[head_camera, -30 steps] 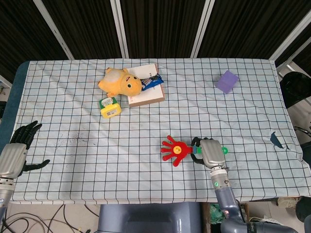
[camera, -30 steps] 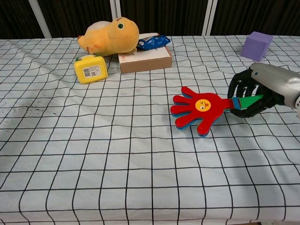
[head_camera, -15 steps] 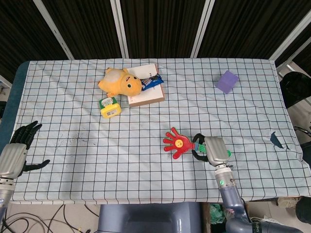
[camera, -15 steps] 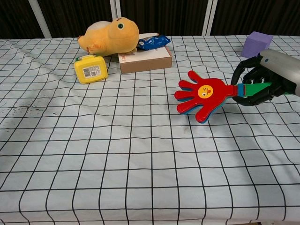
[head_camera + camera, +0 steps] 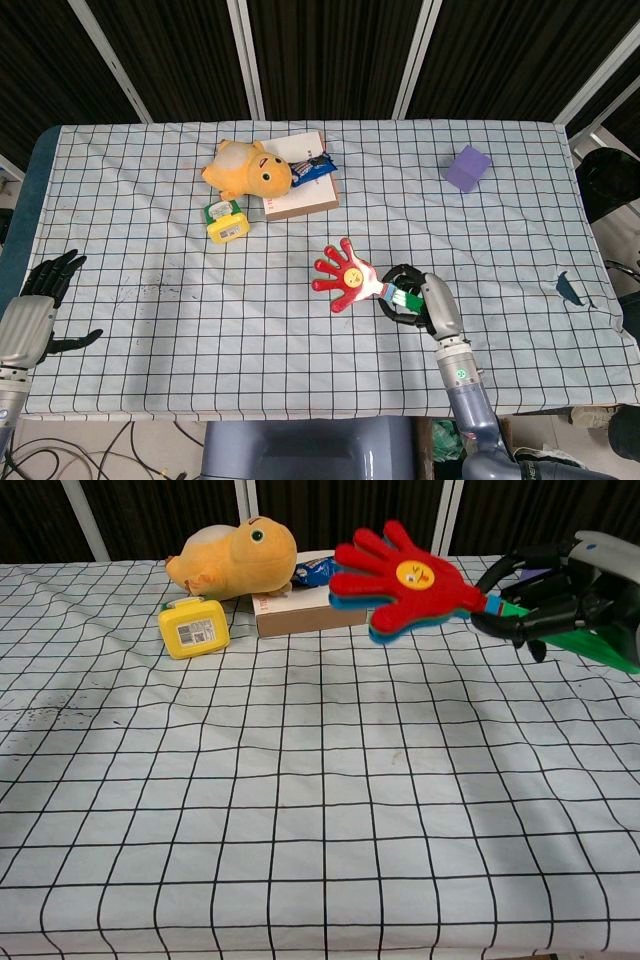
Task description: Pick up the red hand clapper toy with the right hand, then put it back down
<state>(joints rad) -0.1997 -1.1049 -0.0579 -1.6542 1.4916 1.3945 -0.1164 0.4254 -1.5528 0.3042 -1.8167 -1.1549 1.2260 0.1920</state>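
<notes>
1. One red hand clapper toy (image 5: 402, 580), with a yellow face at its palm, is off the checked table (image 5: 200, 330), gripped by its green handle in the right hand (image 5: 418, 303), fingers curled round the stem
2. One left hand (image 5: 40, 310) sits at the table's near left edge, fingers spread and holding nothing
3. At the far side: one orange plush toy (image 5: 248, 170) leaning on one flat box (image 5: 300, 195), one blue packet (image 5: 312, 166) on that box, one yellow container (image 5: 226, 221) just beside the plush
4. One purple block (image 5: 467, 167) lies well apart, far right
</notes>
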